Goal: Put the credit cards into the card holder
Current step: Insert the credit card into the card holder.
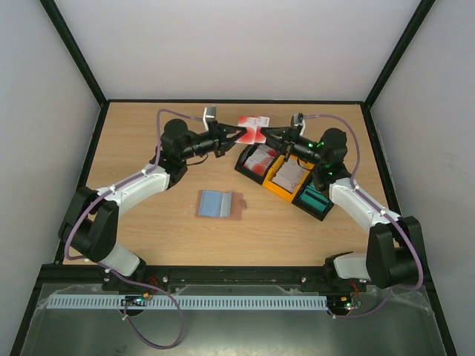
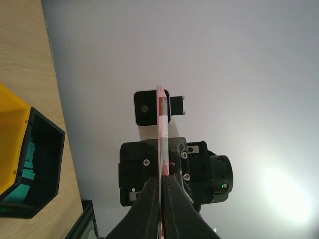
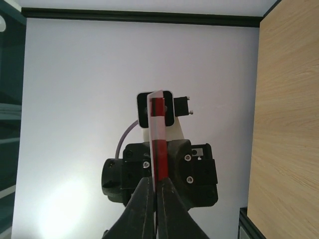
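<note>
Arms are reaching in from either side and meeting above the far middle of the table (image 1: 297,237). The left gripper (image 1: 239,136) (image 2: 162,180) and the right gripper (image 1: 267,135) (image 3: 156,186) are pointing straight at each other. Each one is clamping its fingers tight on an opposite edge of the same red-and-white credit card (image 1: 252,127), which is hanging in the air between the two sets of fingertips, clear of the wood.

Each wrist camera is seeing that card edge-on, as a thin strip rising from the narrow pinch of its own fingers. The other arm's dark wrist is sitting directly behind it.

Below the right gripper and a little to its near side, a black tray (image 1: 241,163) is holding more red-and-white cards (image 1: 260,159). Touching that tray and running back along the right arm, a yellow tray (image 1: 271,189) is carrying whitish-grey cards (image 1: 288,174). A second black tray (image 1: 323,215) beyond it is carrying teal cards (image 1: 315,199).

The card holder (image 1: 220,203) is lying open and flat on the table, well apart from both grippers. It is on the near side of the left gripper, toward the arm bases. Something pale blue is showing across its inside, though I cannot tell whether that is a card or a pocket.
</note>
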Tool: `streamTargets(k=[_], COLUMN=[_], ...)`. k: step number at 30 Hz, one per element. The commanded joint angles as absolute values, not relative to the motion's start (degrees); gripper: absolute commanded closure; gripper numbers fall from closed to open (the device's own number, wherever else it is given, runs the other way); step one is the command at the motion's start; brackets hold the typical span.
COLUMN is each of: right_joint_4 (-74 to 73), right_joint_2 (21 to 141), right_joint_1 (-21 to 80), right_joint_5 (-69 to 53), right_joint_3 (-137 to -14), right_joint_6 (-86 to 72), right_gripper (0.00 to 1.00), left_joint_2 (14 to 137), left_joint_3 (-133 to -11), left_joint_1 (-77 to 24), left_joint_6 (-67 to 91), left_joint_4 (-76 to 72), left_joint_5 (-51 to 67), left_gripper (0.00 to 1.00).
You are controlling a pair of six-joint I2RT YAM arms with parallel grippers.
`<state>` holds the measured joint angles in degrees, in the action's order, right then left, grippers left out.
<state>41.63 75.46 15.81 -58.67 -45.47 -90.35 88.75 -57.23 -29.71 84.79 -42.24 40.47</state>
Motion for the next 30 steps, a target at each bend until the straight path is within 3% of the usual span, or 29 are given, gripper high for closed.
streamTargets(k=[1,5,9,18,26,30], right_joint_4=[49.9,47.5,35.1,4.8,6.5,20.0], right_joint_2=[74.4,74.4,73.7,70.5,70.8,75.6], right_joint_1=[15.0,14.4,14.2,19.6,36.9,43.1], right_joint_5=[-58.1,-57.8,-56.6,-44.6,-28.4,-26.7], right_joint_3=[-47.0,-47.4,-48.3,-49.6,-43.1,-35.3], right_joint_6=[-93.9,-92.2,-83.2,-56.4,-57.3,-67.6], right_gripper=[0.98,0.98,0.98,0.98,0.98,0.98], left_joint_2=[87.6,86.5,82.5,66.1,55.9,55.8], left_joint_3=[-54.1,-51.7,-47.7,-39.0,-31.4,-29.5], left_joint_1=[-27.5,-25.4,-22.2,-21.7,-22.6,-22.7], left_joint_6=[84.7,84.5,78.9,56.6,53.3,51.3], left_joint_4=[-41.5,-42.0,-36.2,-2.8,8.9,10.5], left_joint_5=[43.0,43.5,41.7,24.3,15.5,14.1], left_gripper=[0.96,0.97,0.97,0.97,0.97,0.97])
